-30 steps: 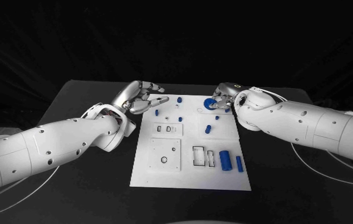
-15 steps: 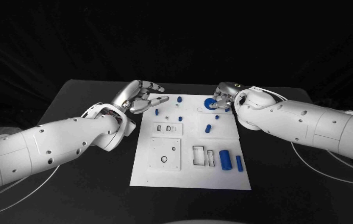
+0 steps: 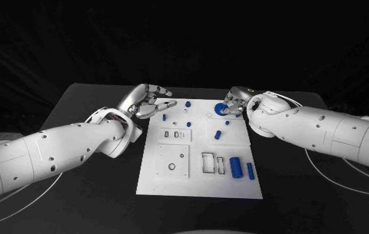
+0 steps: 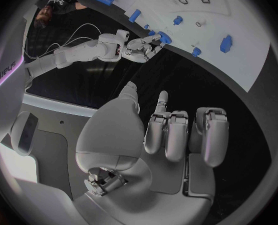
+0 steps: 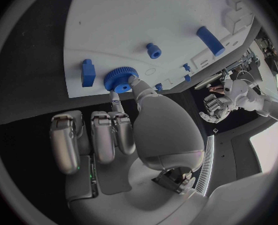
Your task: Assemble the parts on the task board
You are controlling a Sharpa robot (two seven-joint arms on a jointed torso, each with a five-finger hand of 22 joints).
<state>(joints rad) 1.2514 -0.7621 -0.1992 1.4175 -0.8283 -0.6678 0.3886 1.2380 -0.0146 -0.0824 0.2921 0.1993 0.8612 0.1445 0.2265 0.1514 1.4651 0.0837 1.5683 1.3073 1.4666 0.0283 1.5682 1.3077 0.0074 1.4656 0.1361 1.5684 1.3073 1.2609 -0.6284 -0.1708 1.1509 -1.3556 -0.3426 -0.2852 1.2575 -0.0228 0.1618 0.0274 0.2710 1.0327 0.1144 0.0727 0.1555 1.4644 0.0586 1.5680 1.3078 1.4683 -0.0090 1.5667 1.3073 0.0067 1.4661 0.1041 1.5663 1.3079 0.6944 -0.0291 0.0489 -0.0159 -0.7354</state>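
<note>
The white task board [image 3: 198, 178] lies in the middle of the black table. A blue toothed wheel [image 3: 221, 109] sits at its far right corner, and my right hand [image 3: 236, 102] pinches its rim between thumb and a finger. The right wrist view shows that wheel [image 5: 118, 79] against the thumb, with the other fingers [image 5: 103, 135] curled. My left hand [image 3: 146, 102] hovers by the board's far left corner, fingers apart and holding nothing. Two blue cylinders [image 3: 235, 167] lie at the board's near right. A short blue piece [image 3: 217, 134] lies mid-board.
Small blue pegs stand along the board's far part, one near the far edge [image 3: 187, 104] and one by the left edge [image 3: 163, 117]. Empty rectangular slots [image 3: 209, 162] and a raised square plate [image 3: 172, 161] take up the near half. Cables trail on the table at both sides.
</note>
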